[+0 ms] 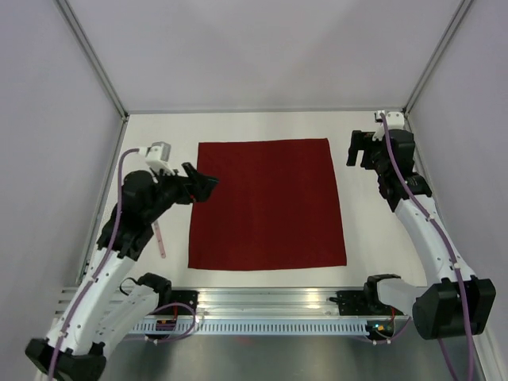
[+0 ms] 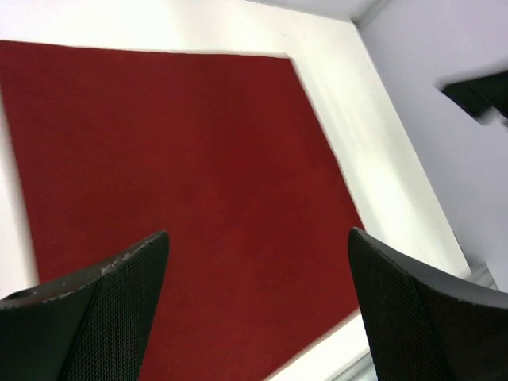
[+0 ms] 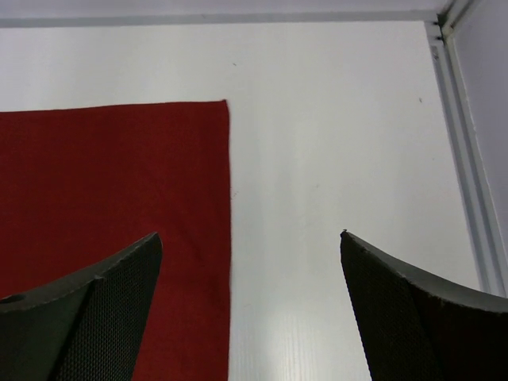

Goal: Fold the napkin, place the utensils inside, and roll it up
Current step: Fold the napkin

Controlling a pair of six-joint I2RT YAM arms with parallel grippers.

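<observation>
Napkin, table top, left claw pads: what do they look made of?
Napkin: soft cloth, matte maroon, faint fuzzy weave.
Table top: white, smooth, slight sheen, faint ribbing; perhaps plastic sheet.
Pads of the left claw: black, fine dimpled grid; rubber or textured plastic, can't tell.

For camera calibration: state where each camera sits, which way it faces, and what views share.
Top external: above and behind the robot, looking down on the napkin; both arms show.
Left wrist: on the left gripper, looking rightward across the napkin; open fingers show.
Right wrist: on the right gripper, facing the far wall past the napkin's corner; open fingers show.
All share the napkin.
</observation>
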